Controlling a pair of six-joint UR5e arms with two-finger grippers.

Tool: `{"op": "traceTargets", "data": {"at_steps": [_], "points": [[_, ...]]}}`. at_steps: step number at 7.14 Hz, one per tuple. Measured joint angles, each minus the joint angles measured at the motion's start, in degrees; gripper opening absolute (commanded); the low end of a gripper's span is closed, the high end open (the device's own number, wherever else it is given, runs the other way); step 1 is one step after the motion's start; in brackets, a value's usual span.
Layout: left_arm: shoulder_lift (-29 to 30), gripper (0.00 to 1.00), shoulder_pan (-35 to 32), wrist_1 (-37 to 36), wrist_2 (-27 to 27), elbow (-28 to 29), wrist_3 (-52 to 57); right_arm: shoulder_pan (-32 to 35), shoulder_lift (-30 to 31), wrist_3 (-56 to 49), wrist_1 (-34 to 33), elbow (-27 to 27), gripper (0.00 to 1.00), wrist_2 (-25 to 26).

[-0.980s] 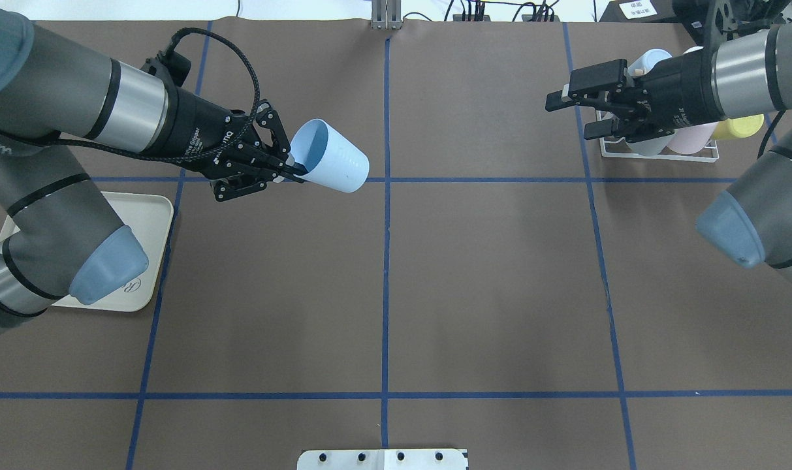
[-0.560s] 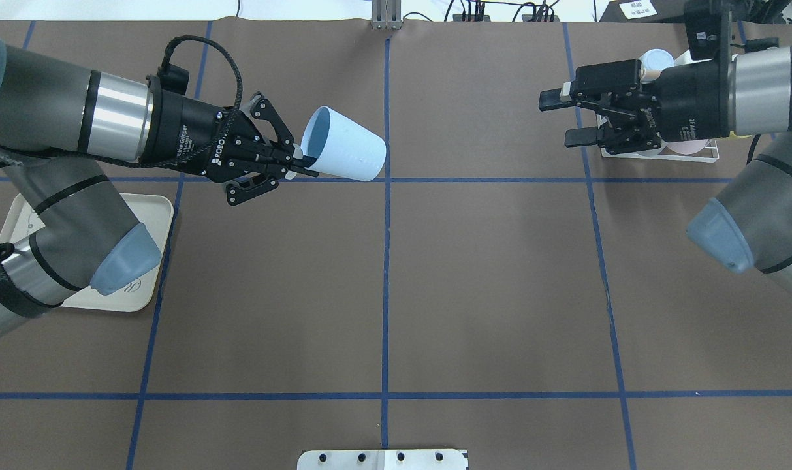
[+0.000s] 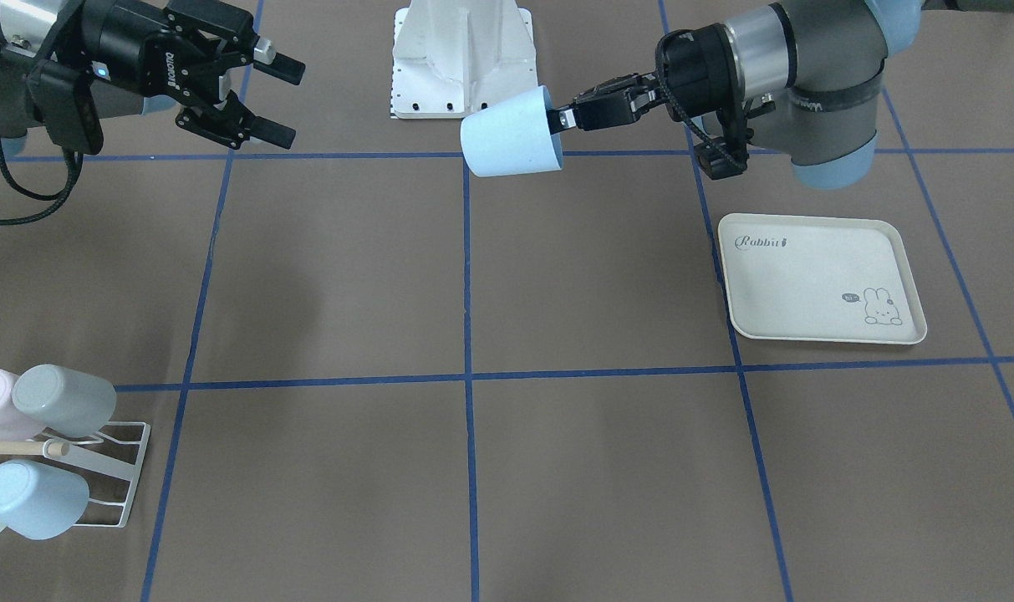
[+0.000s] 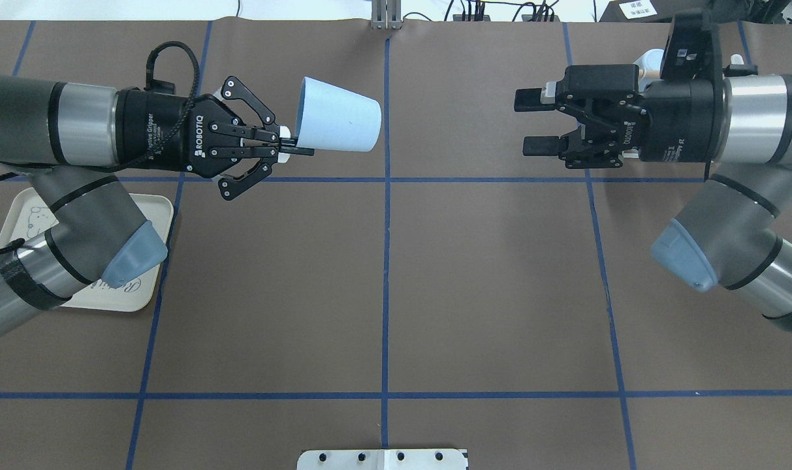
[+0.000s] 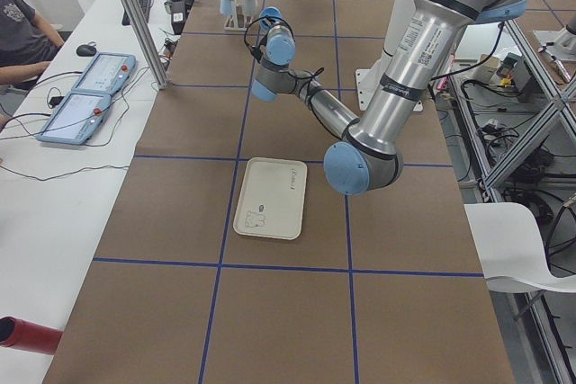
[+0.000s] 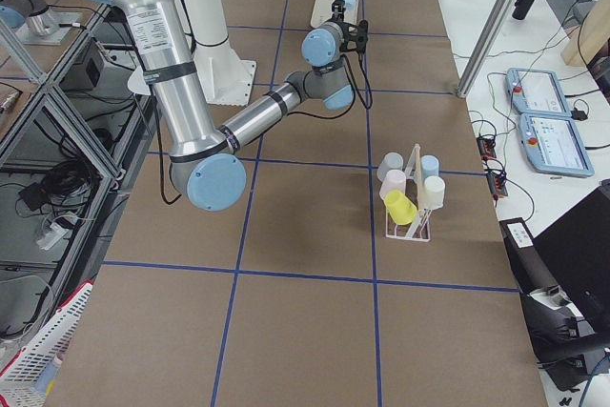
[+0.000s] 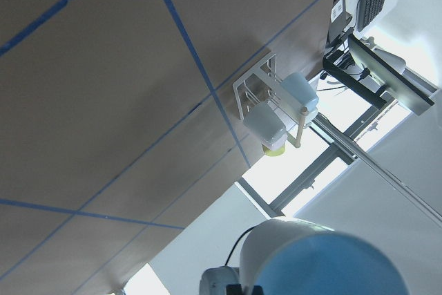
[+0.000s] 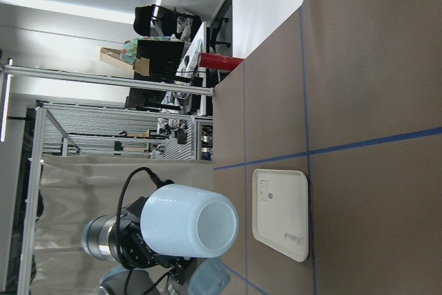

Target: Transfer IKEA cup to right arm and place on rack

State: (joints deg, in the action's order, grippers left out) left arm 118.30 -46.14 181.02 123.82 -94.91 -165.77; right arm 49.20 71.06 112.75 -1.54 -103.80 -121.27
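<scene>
Two claws face off above the table [image 4: 435, 294]: the left claw [image 4: 298, 145] pinches the blue cup [image 4: 337, 124] by its rim, mid-air near the middle, so the right claw [image 4: 531, 122], spread wide and well apart, should grip its body before any release.

Rack [image 3: 138, 472] cut off at the front view's left edge; tray [image 4: 157, 209] half under the left arm [image 4: 82, 225].
</scene>
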Motion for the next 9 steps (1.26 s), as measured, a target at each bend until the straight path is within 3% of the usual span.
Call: {"op": "traceTargets", "data": {"at_steps": [3, 5, 9], "points": [[0.1, 0.00, 0.0, 6.7, -0.6, -0.6, -12.6, -5.8, -5.5, 1.4, 4.0, 1.1, 0.98, 7.2], [0.2, 0.00, 0.2, 8.2, -1.0, -2.3, -17.6, -7.4, -8.8, 1.4, 4.5, 3.0, 0.98, 9.3], [0.3, 0.00, 2.8, 8.1, -4.5, -5.2, -21.3, -9.2, -12.7, 1.5, 13.4, 9.9, 0.98, 12.7]]}}
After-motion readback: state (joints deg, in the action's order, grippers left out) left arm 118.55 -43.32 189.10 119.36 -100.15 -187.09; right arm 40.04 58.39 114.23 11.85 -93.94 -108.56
